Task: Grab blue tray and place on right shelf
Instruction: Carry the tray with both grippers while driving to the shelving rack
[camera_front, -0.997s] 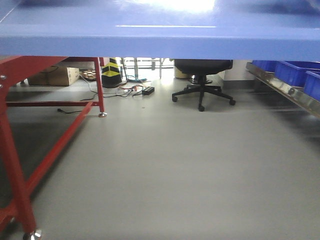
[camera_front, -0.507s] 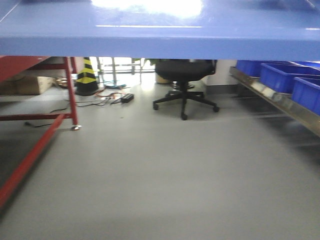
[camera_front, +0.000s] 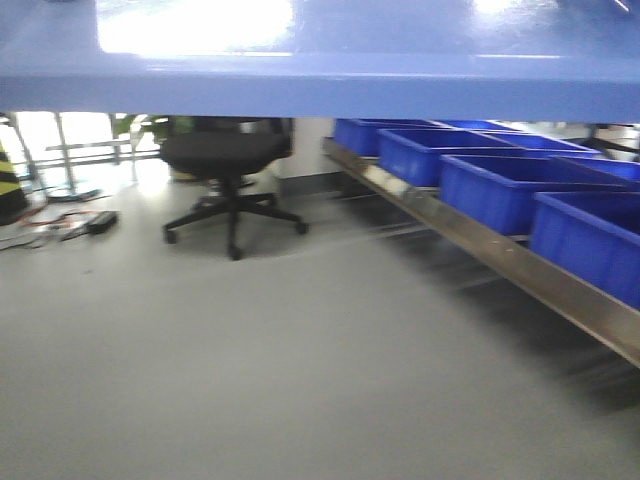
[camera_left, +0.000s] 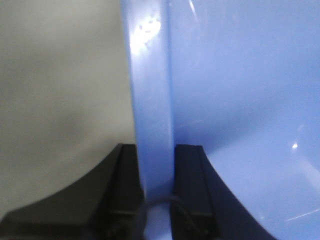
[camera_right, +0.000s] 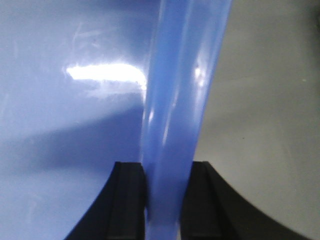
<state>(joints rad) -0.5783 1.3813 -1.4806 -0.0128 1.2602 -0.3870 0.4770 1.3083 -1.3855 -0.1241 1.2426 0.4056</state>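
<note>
Centrally in the left wrist view, the left claw (camera_left: 156, 167) is clamped on the rolled rim of the blue tray (camera_left: 240, 100). One black finger (camera_left: 125, 175) lies against the rim's outer face and the other against the inner wall, with the rim filling the gap between them. The right wrist view shows the mirror case: the right claw (camera_right: 167, 180) pinches the opposite rim, a black finger pressed to each side of the glossy edge. In both wrist views grey floor (camera_left: 60, 75) lies beyond the tray's outer edge, so the tray hangs in the air between the two claws. In the front-facing view the tray's near rim spans the whole top of the frame as a broad blue band with bright reflections. Below and beyond it, on the right, the right shelf (camera_front: 480, 245) runs away from the camera behind its shiny steel front rail. A row of deep dark-blue bins (camera_front: 495, 185) stands on it. The tray is apart from the shelf, nearer the camera. A black office chair (camera_front: 225, 155) stands on the floor left of the shelf's far end. This view is somewhat blurred.
</note>
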